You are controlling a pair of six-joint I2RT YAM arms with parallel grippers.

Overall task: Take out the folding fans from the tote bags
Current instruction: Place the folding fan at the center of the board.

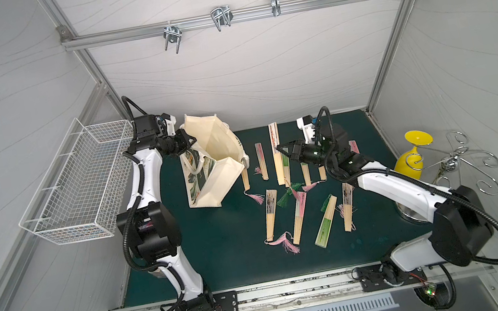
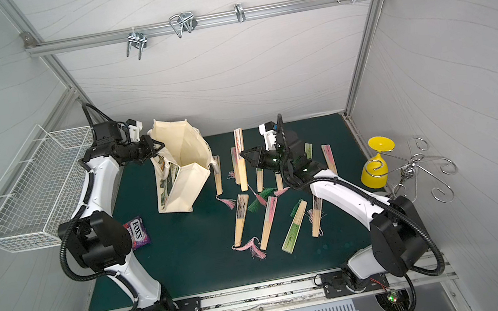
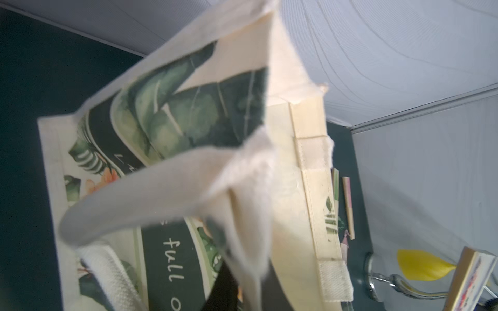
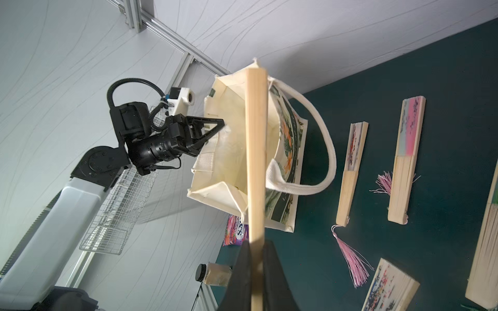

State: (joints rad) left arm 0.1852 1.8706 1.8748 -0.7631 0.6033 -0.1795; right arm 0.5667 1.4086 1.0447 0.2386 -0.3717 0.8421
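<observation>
Right tool [image 4: 256,243] clamped on a folding fan [image 4: 256,150] — long axis crosswise to the jaws, clear of the tote bag [image 1: 221,181], above the laid-out fans [image 1: 300,218] on the counter [image 1: 223,256]. Left tool [image 4: 221,124] at the tote rim, grip unclear — set-down looks like the right arm's job.

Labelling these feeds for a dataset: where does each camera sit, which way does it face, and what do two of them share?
Both top views: high above the front, looking down on the mat; left arm and right arm show whole.
Left wrist: on the left arm, close on the tote's print; left gripper's dark fingers at the edge.
Right wrist: on the right arm, facing the tote and left gripper; right gripper clamps a fan.
Shared: both wrist views show the tote.
</observation>
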